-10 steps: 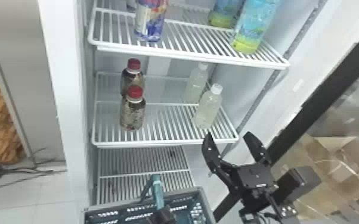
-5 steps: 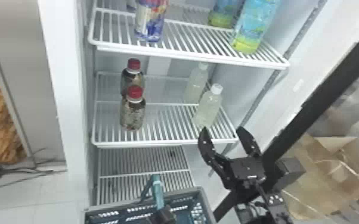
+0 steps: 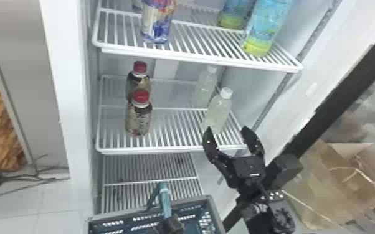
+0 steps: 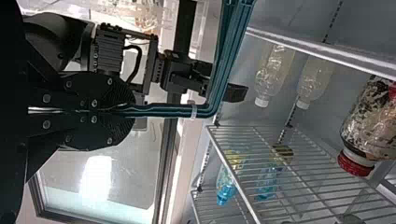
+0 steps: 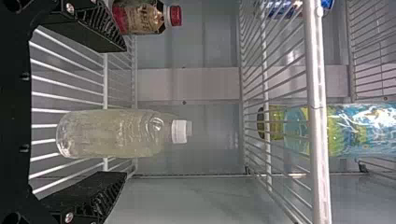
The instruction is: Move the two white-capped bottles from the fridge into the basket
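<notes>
Two clear bottles with white caps stand on the middle fridge shelf, the front bottle (image 3: 218,110) and the rear bottle (image 3: 205,85); in the right wrist view the front bottle (image 5: 114,134) lies between the finger lines. Just before it, at the shelf's front edge, my right gripper (image 3: 227,129) is open and holds nothing; its fingers flank the bottle's base in the right wrist view, gripper (image 5: 125,111). Low in the head view, my left gripper (image 3: 169,225) is at the basket (image 3: 210,205). The left wrist view has that gripper (image 4: 133,111) shut on the teal basket handle (image 4: 163,110).
Two red-capped bottles (image 3: 138,119) stand left on the same shelf. The upper shelf (image 3: 196,59) above holds a blue can (image 3: 157,21) and blue-yellow bottles (image 3: 266,28). The dark door edge (image 3: 330,105) slants behind the right arm, with cardboard (image 3: 336,183) beyond.
My right gripper has moved forward and slightly left, closer to the front white-capped bottle, staying open. The left gripper, the basket and the bottles have not visibly moved.
</notes>
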